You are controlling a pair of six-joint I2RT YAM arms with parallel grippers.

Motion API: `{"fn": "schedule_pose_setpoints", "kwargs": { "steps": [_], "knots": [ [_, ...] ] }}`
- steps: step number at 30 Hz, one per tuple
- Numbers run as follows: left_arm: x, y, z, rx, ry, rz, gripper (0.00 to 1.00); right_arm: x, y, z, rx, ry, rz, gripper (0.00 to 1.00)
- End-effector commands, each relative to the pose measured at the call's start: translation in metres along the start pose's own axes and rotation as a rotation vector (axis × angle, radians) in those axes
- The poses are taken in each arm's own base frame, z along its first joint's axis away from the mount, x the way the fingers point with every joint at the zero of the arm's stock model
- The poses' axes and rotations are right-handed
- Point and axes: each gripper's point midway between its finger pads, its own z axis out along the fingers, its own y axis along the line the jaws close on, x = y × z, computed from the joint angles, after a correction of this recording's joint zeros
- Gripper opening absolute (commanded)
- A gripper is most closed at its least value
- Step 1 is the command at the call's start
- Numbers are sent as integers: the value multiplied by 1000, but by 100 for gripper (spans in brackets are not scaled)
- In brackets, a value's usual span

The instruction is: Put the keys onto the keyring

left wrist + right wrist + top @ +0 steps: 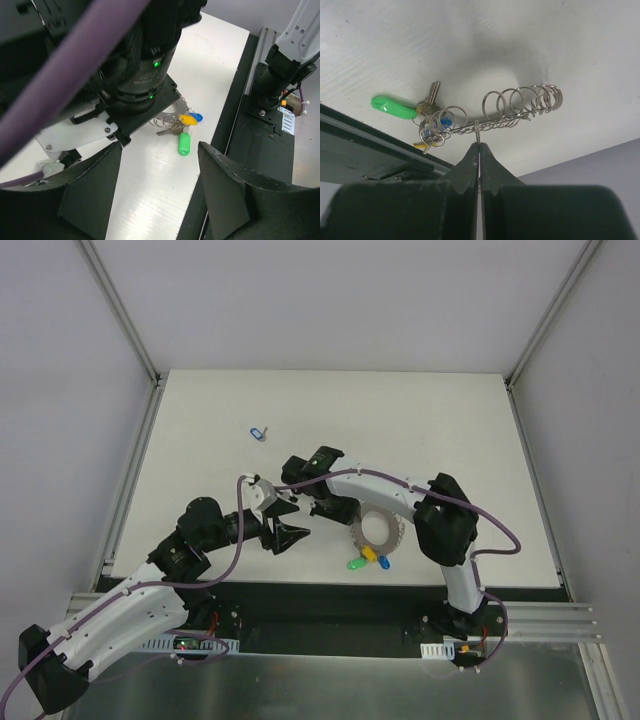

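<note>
Right claw (pixel 478 145) is pressed together, pinching a thin wire loop of the keyring (pixel 520 102). Seen from its wrist, the ring's row of silvery loops runs from lower left to upper right, across the closed tips. The ring is held above the white table (pixel 450 420) near the front edge. Keys (pixel 431 97) with green, yellow and blue tags bunch at its near end, and the green tag (pixel 392 107) sticks out leftward. Left claw (pixel 160 150) is spread and empty, close beside the right wrist (pixel 145 75), which hides most of the ring from it. A blue-tagged key (pixel 259 432) lies well apart, farther back.
</note>
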Motion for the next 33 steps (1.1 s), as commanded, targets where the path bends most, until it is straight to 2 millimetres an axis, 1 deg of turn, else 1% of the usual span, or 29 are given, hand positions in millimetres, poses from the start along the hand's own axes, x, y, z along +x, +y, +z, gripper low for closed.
{"fn": "schedule_pose_setpoints", "kwargs": {
  "steps": [1, 3, 4, 6, 7, 9, 10, 11, 13, 17, 18, 22, 25, 27, 28, 29, 31, 32, 33],
  "knots": [
    [-6, -4, 1, 21, -25, 0, 62, 17, 5, 21, 28, 112, -29, 1],
    [-4, -4, 2, 22, -19, -6, 62, 23, 7, 24, 18, 159, -36, 1],
    [-3, -4, 2, 23, -13, -9, 62, 21, 13, 23, -20, 145, -34, 1],
    [-2, -5, 3, 31, -8, -11, 63, 12, 16, 19, -39, 81, -20, 1],
    [-1, -5, 4, 32, -2, -13, 63, 9, 15, 11, -45, 41, -11, 1],
    [1, -7, 4, 50, 6, -14, 62, 6, 14, 2, -51, -1, -9, 1],
    [5, -7, 5, 54, 16, -19, 63, 5, 16, -2, -69, -24, -17, 1],
    [6, -11, 5, 75, 21, -18, 62, 4, 16, -10, -77, -65, -15, 1],
    [11, -13, 6, 92, 34, -11, 62, 4, 20, -18, -113, -109, -26, 1],
    [15, -15, 5, 111, 36, -5, 61, 11, 20, -34, -120, -186, -36, 1],
    [14, -15, 5, 109, 28, -2, 59, 12, 18, -36, -115, -195, -33, 1],
    [19, -12, 5, 86, 24, -44, 58, 17, 20, -47, -123, -249, -39, 1],
    [19, -10, 6, 69, -7, -67, 59, 19, 19, -56, -124, -287, -42, 1],
    [16, -7, 7, 52, -43, -77, 59, 21, 18, -61, -123, -301, -41, 1],
    [21, -6, 7, 51, -49, -91, 60, 22, 17, -66, -119, -319, -38, 1],
    [12, -6, 9, 55, -101, -75, 60, 23, 16, -70, -115, -329, -38, 1],
    [16, -4, 10, 51, -122, -89, 60, 24, 14, -80, -111, -366, -40, 1],
    [10, -6, 11, 64, -154, -75, 60, 26, 14, -84, -113, -374, -45, 1],
    [11, -6, 13, 69, -153, -76, 61, 27, 14, -86, -116, -385, -46, 1]
  ]
}}
